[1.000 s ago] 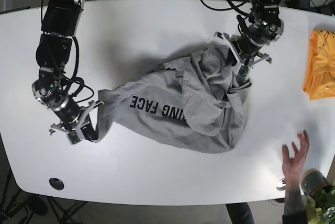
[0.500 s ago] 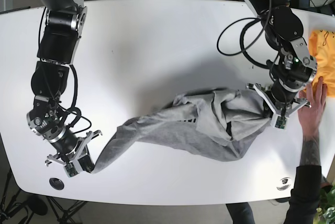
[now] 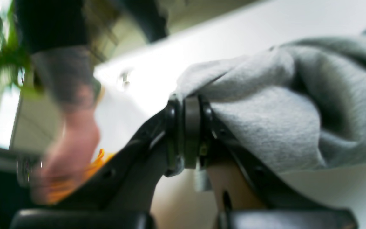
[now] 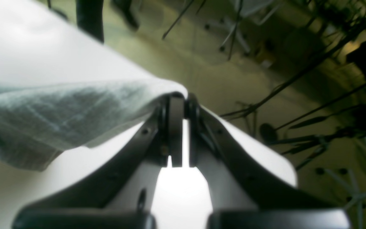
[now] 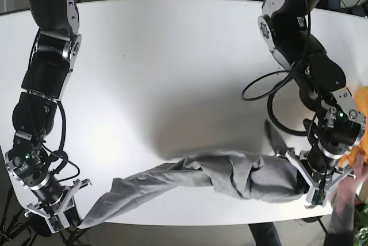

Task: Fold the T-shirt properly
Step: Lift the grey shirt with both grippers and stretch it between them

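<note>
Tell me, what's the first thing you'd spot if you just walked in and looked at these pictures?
A long gray T-shirt stretched like a rope along the near edge of the white table, pulled between two black robot arms. The right gripper pinches one end at the table's corner, and the left gripper pinches the other. Right beside the left gripper, a person's hand reaches in near something orange.

Even, bright overhead light; soft shadows under the T-shirt [image 5: 218, 174]. Both wrist views are blurred, the table [image 4: 179, 187] glaring white below the right gripper [image 4: 179, 105].
</note>
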Robot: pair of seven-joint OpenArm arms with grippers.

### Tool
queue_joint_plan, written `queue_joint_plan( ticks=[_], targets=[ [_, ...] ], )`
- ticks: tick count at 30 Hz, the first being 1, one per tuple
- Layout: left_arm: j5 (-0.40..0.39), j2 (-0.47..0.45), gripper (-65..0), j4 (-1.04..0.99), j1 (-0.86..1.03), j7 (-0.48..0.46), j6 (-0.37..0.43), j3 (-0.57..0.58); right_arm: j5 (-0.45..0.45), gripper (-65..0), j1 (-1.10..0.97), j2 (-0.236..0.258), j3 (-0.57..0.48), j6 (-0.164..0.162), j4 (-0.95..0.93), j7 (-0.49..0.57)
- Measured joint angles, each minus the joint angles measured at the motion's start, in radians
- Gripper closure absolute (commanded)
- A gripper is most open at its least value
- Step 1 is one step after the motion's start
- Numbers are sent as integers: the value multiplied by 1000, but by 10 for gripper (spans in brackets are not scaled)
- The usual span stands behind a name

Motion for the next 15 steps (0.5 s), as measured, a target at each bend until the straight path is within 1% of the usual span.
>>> queue_joint_plan(
  ticks=[7,10,11,15],
  targets=[
    [7,-5,0,-170,-198,2,5,-6,-1,0,70,34,-3,0,0,-26],
    [6,-6,0,-201,-242,1,5,-6,1,0,99,43,-2,0,2,-27],
    [6,-6,0,-222,-256,0,5,-7,6,0,108,53,-3,5,2,-30],
    [2,-6,0,-256,-261,-1,5,-8,-1,0,115,82,3,0,22,-37]
  ],
)
